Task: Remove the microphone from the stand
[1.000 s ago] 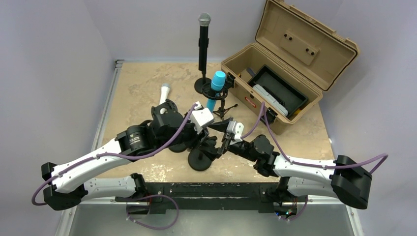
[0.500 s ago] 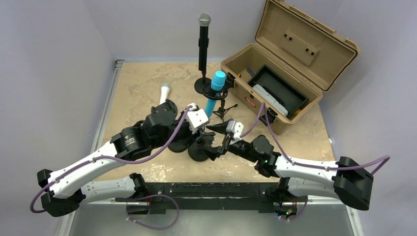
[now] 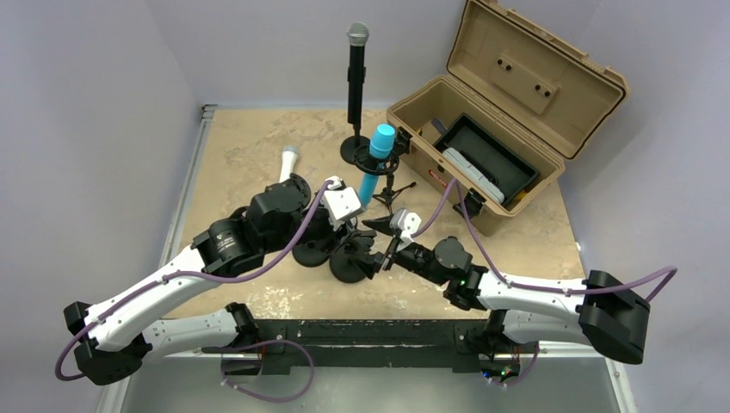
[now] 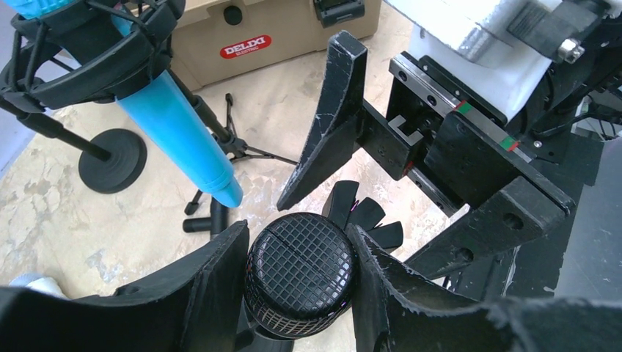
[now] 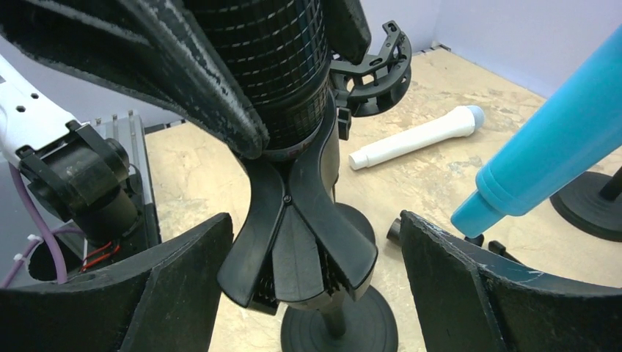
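Observation:
A black microphone with a mesh head (image 4: 301, 275) stands in the clip (image 5: 301, 242) of a short black stand with a round base (image 5: 339, 331). My left gripper (image 4: 297, 240) is shut on the mesh head, one finger on each side. My right gripper (image 5: 314, 220) is open, its fingers on either side of the stand's clip without touching it. In the top view the left gripper (image 3: 342, 225) covers the microphone, and the right gripper (image 3: 377, 249) sits just right of the stand base (image 3: 349, 269).
A blue microphone (image 3: 376, 155) hangs in a shock mount on a small tripod just behind. A tall black microphone (image 3: 356, 73) stands at the back. A white microphone (image 3: 287, 163) lies on the table. An open tan case (image 3: 508, 129) sits at the right.
My right gripper has moved down a little, in around the stand's clip, and its jaws have narrowed a little. The left arm has shifted slightly left, still holding the microphone head.

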